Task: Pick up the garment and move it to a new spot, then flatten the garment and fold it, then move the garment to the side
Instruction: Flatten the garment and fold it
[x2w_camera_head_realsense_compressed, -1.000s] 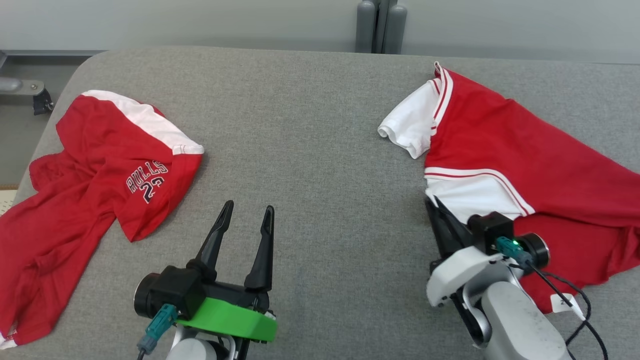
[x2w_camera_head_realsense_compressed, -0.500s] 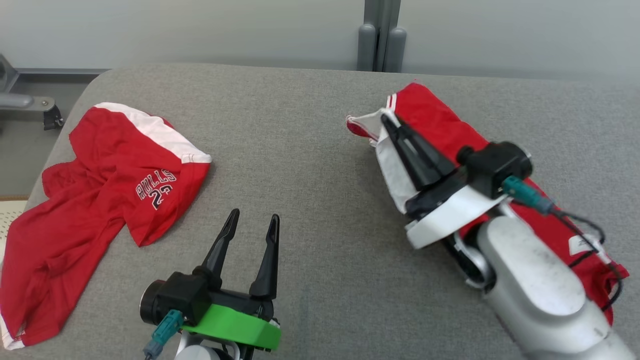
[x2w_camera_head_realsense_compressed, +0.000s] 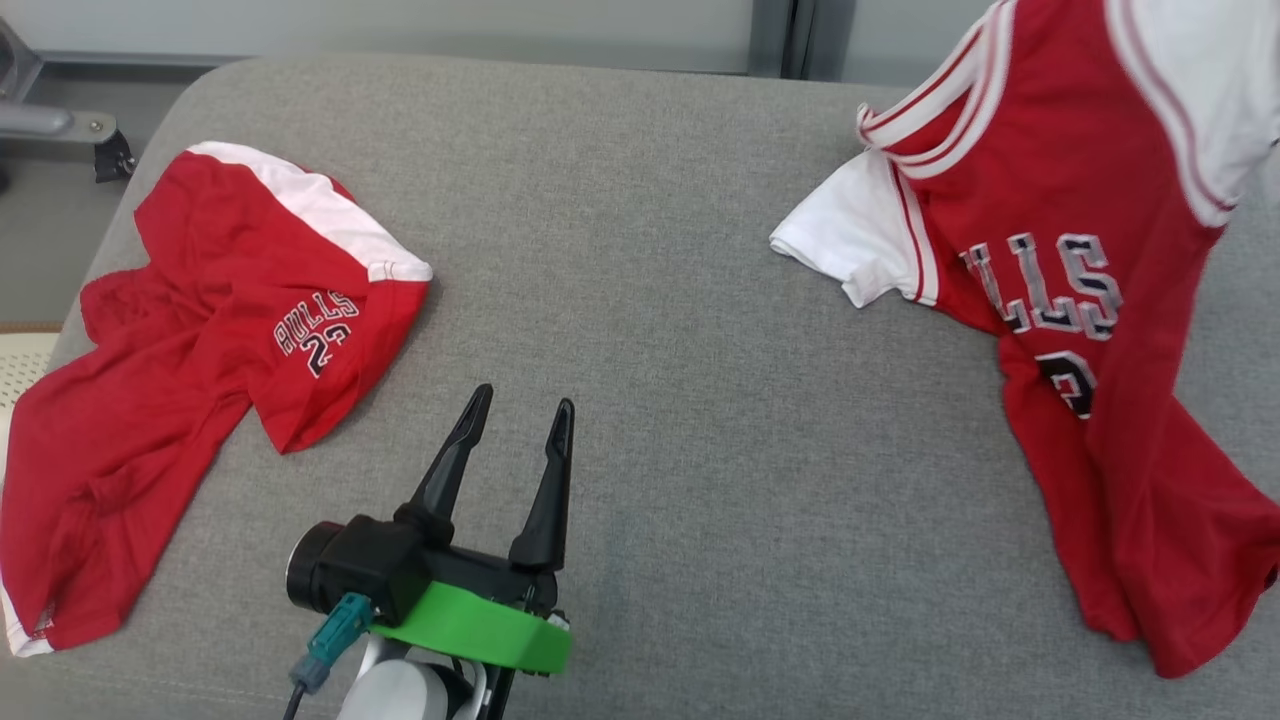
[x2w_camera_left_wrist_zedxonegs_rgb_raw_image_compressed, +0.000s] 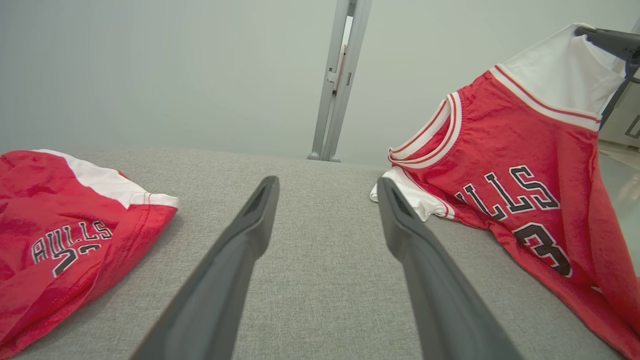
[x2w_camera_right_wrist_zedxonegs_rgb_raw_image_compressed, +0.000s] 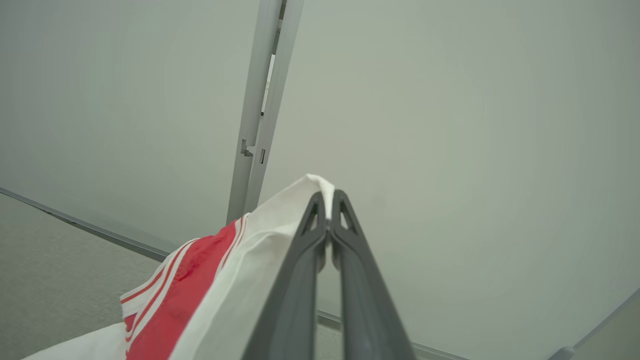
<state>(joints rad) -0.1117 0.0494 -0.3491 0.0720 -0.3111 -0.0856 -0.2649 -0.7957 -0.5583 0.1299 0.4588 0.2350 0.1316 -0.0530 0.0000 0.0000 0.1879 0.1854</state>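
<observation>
Jersey (x2w_camera_head_realsense_compressed: 1080, 300) was seen over the table's (x2w_camera_head_realsense_compressed: 650, 250) right side. Red body, white sleeves, red-and-white striped trim at neck and armholes. "ULLS" lettering in dark outlined characters was read in the left wrist view, with a "3" below it, partly creased.

The jersey was held up by one white shoulder. Right gripper (x2w_camera_right_wrist_zedxonegs_rgb_raw_image_compressed: 327, 210) was clamped on that white fabric, fingertips pressed together with cloth pinched between them. The upper part was hung clear of the table. The other white sleeve and the red hem were left draped on the table's right half, the hem bunched toward the table's near right.

Left gripper (x2w_camera_head_realsense_compressed: 520, 420) was kept over the table's near middle, jaws spread wide, nothing between them, nothing touched.

Red shorts (x2w_camera_head_realsense_compressed: 200, 380) with a white band and "BULLS 23" print were laid crumpled on the table's left side, up against the table's left edge. Overhang could not be told.

Table edges: the rounded far-left corner and the straight far edge were visible. A grey upright post (x2w_camera_left_wrist_zedxonegs_rgb_raw_image_compressed: 340, 75) was seen just behind the table's far edge.

Open room: a wide bare strip of grey fabric was left across the table's middle, from far edge to near edge, between shorts and jersey.
</observation>
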